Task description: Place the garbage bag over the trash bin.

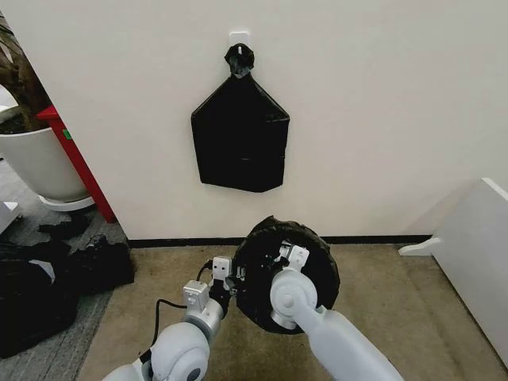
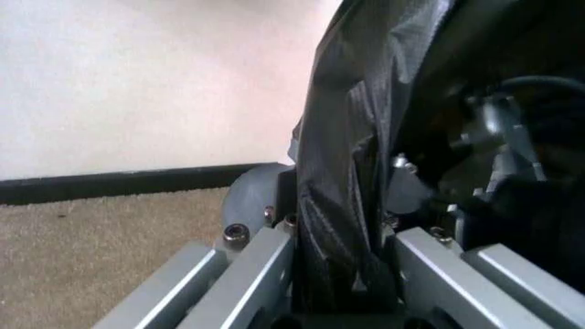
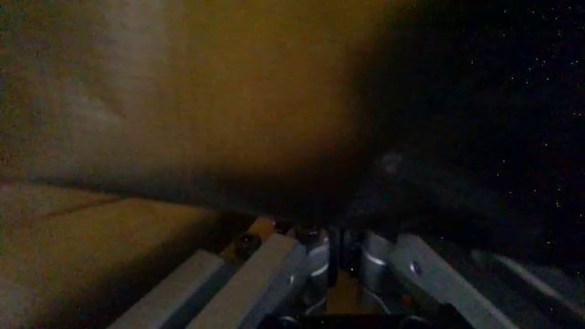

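**Bag's held open, both arms busy at the rim**

Biggest thing first: the plain off-white wall (image 1: 381, 119) with a black baseboard runs behind everything, and the floor is tan carpet (image 1: 397, 302), so the bag hangs low and the robot looks down on it. On the wall hangs a flat black bundle of bags (image 1: 240, 139) knotted on a hook, well above the work. Off to the left there's a big white plant pot (image 1: 40, 167) and a red panel (image 1: 79, 163) beside it, and a white board (image 1: 476, 254) on the right.

The garbage bag (image 1: 262, 305) is held open above the carpet just in front of the wall; I only see black plastic, with no bin in it.

The left gripper (image 2: 346, 274) is at the bag's left edge, fingers closed in on a fold of the crinkly film, I'd guess to keep that side taut. The right gripper (image 3: 343, 250) reaches down into the bag's mouth, fingers nearly together; whether it has film pinched I can't tell, it's too dark in there.
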